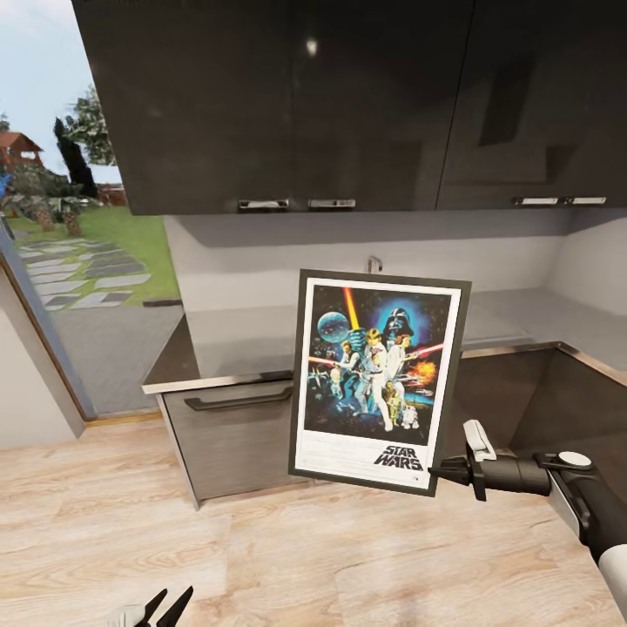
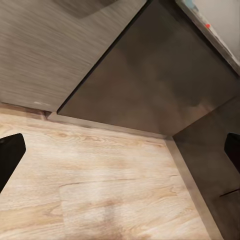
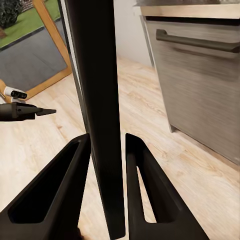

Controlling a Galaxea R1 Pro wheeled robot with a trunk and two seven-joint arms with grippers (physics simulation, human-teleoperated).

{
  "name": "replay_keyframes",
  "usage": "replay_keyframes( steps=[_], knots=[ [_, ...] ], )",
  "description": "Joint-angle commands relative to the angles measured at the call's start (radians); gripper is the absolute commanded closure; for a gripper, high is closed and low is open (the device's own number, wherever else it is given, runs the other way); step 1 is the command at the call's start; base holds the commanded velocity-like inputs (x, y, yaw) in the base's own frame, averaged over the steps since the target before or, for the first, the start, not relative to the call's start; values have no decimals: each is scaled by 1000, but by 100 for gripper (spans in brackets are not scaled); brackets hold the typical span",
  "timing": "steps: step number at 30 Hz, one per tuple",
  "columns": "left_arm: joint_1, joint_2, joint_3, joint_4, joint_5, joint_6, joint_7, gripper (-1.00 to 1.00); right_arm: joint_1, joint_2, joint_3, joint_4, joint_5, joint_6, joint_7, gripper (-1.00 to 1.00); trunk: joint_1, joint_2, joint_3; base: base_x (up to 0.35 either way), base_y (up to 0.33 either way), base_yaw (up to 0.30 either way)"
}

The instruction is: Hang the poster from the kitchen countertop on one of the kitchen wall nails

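We hold the poster [image 1: 379, 381] upright in the air in front of the bench [image 1: 261, 344], our right pincer [image 1: 442, 471] closed on its lower right corner, the frame edge clamped between both fingers. Its long axis runs up from that grip, so any nail must be met from below. Our left pincer [image 1: 165, 607] hangs low over the floor, fingers apart and holding nothing.

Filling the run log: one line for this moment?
phase: carrying | right gripper: shut on poster lower corner, held upright off kitchen countertop | left gripper: open, low, empty | hung: not yet
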Motion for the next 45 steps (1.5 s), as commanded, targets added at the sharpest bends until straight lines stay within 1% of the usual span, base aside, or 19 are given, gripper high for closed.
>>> replay_keyframes(
  steps=[1,16,41,45],
  knots=[
    [-1,0,-3,1,4,-5,-3,-100,-1,0,0,0,-1,12,5,100,-3,5,1,0,0,0],
    [-1,0,-3,1,4,-5,-3,-100,-1,0,0,0,-1,12,5,100,-61,110,48,0,0,0],
    [0,-1,-3,1,4,-4,-3,-100,-1,0,-1,0,-1,12,5,100,-61,110,48,0,0,0],
    [-1,-1,-3,1,4,-4,-3,-100,-1,1,0,0,-1,11,5,100,-61,110,48,0,14,102]
  ],
)
